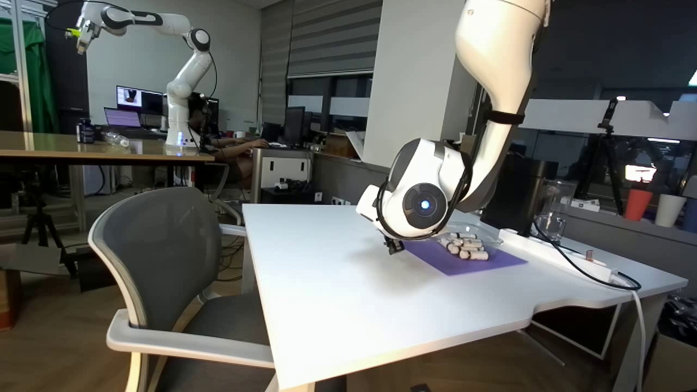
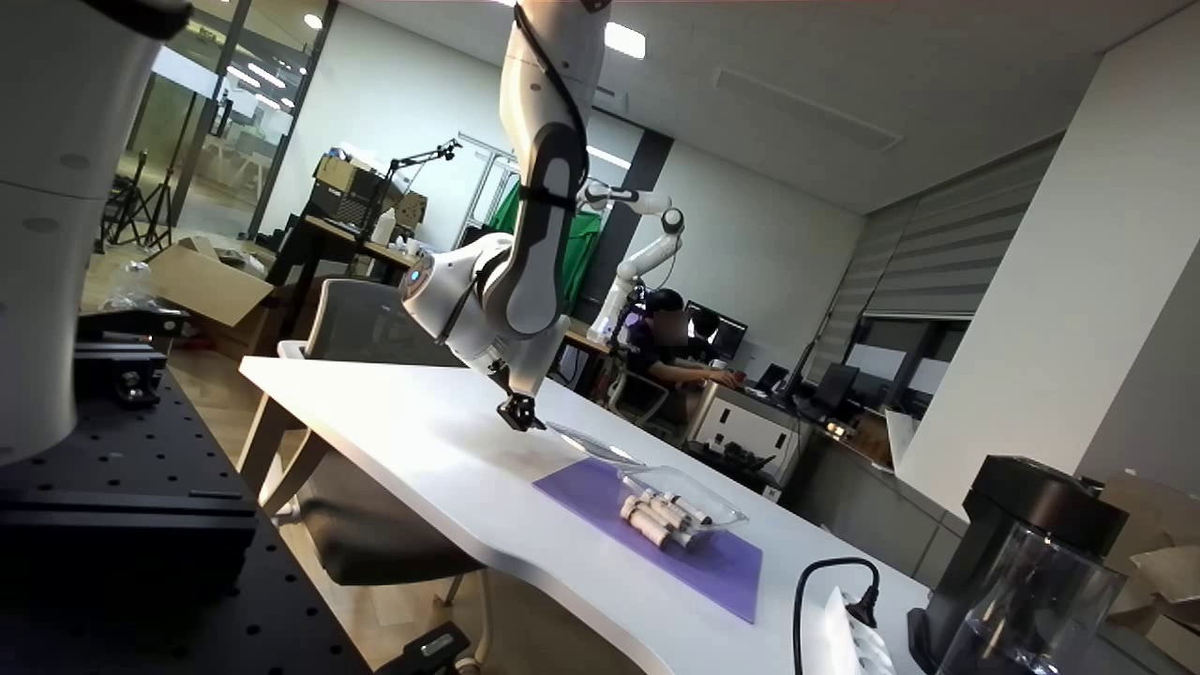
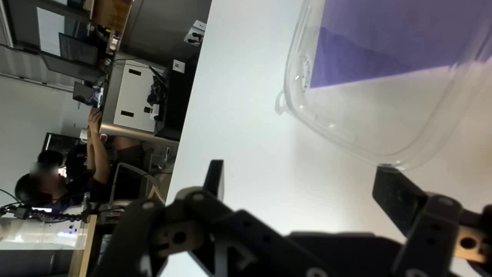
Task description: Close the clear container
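The clear container point(image 2: 720, 495) stands on the purple mat point(image 2: 600, 502) with several whitish rolls point(image 2: 656, 516) in it. Its see-through lid point(image 2: 592, 444) is open, spread out from the box toward my gripper. The container point(image 1: 491, 236) and rolls point(image 1: 467, 247) also show in an exterior view, partly hidden by the arm. In the wrist view the clear lid point(image 3: 369, 127) fills the upper right. My gripper point(image 3: 303, 179) is open and empty. The right fingertip overlaps the lid's corner; I cannot tell if they touch. The gripper point(image 2: 521, 412) is at the lid's outer end, low over the table.
A white power strip point(image 1: 561, 258) with a black cable lies behind the mat. A black machine point(image 2: 1031, 506) with a clear tank stands at that end. A grey chair point(image 1: 158, 256) stands at the white table's point(image 1: 337, 326) edge.
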`<state>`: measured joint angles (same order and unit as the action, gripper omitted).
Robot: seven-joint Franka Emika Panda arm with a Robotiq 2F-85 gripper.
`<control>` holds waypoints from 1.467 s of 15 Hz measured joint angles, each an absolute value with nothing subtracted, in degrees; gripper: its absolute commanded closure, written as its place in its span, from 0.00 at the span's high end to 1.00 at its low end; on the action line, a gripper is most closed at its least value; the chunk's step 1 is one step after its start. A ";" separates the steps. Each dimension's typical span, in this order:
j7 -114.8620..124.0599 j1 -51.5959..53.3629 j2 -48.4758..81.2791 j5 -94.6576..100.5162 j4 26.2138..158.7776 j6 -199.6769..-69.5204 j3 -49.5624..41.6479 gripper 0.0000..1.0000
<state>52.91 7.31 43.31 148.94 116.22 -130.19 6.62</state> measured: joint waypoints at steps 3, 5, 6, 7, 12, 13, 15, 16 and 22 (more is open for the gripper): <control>54.09 10.35 43.02 148.79 116.17 -129.80 2.95 1.00; 54.53 10.60 42.99 148.76 116.15 -129.78 1.30 1.00; 54.73 10.59 42.98 148.76 116.14 -129.77 0.50 1.00; 54.91 10.60 42.93 148.76 116.13 -129.73 -0.18 1.00; 55.07 10.94 41.66 148.76 116.05 -129.29 -2.35 1.00; 55.07 11.22 41.14 148.76 116.06 -129.14 -2.68 1.00; 55.07 11.85 39.90 148.76 116.13 -128.77 -3.18 1.00; 55.07 12.16 39.26 148.76 116.18 -128.66 -3.44 1.00; 54.72 10.33 35.17 148.74 116.89 -128.81 -3.80 1.00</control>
